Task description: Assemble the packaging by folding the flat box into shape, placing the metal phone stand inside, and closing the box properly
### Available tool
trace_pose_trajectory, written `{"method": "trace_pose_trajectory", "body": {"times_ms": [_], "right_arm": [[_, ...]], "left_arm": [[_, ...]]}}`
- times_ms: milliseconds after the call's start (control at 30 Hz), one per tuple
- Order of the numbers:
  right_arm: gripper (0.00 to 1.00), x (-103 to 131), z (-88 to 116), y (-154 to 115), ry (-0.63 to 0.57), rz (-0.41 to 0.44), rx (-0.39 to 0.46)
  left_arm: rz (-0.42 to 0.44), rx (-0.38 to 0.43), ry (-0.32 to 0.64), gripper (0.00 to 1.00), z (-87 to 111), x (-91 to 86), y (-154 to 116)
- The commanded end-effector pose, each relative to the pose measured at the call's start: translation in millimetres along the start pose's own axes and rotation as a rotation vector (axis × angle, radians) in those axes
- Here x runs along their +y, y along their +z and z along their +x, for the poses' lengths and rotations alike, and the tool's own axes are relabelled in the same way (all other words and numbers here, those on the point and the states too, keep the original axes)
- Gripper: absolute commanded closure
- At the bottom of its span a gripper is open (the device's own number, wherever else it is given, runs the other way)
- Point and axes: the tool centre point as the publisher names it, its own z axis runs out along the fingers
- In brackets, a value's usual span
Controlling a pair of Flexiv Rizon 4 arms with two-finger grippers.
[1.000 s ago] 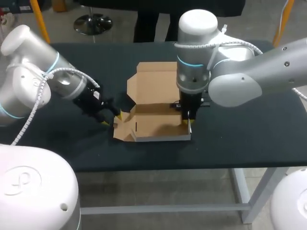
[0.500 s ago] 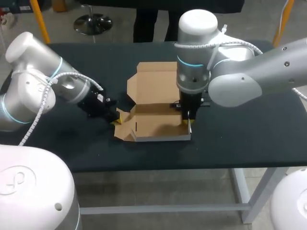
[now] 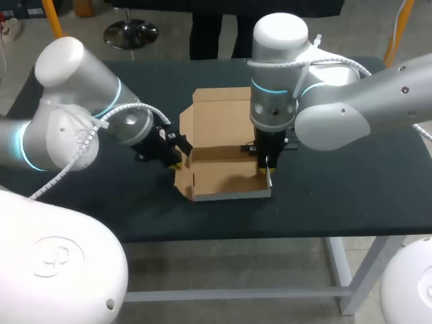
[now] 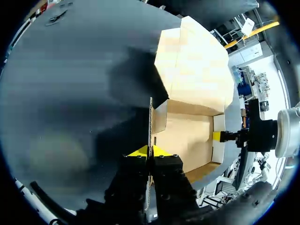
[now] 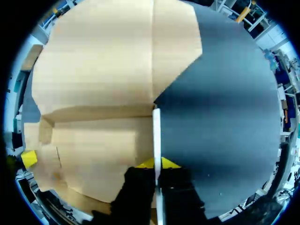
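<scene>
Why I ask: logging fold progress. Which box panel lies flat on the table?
The far lid panel: it lies flat, while the left wall is only partly raised and the right wall stands upright, pinched by the left gripper and right gripper.

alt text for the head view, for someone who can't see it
A half-folded cardboard box sits on the dark table, its lid open behind it. The left gripper grips its left side, the right gripper its right side.

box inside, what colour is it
The box is plain tan cardboard inside, with no pattern; it shows best in the right wrist view.
</scene>
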Motion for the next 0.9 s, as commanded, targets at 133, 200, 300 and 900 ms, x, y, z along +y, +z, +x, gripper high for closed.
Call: {"method": "trace_pose_trajectory", "body": {"times_ms": [133,200,300,900], "right_arm": [[1.00,-0.4,3.6,-0.6,-0.001,0.003,-0.001],[1.00,-0.4,3.6,-0.6,-0.001,0.003,-0.001],[1.00,-0.4,3.6,-0.6,-0.001,0.003,-0.001],[1.00,-0.4,3.6,-0.6,-0.001,0.003,-0.001]], "left_arm": [[0.023,-0.209,-0.005,1.00,20.1,2.9,10.3],[0.023,-0.213,-0.003,1.00,21.9,2.6,10.5],[0.023,-0.214,0.001,0.85,22.7,2.7,10.5],[-0.030,-0.018,0.011,0.58,-38.0,-0.8,-27.8]]}}
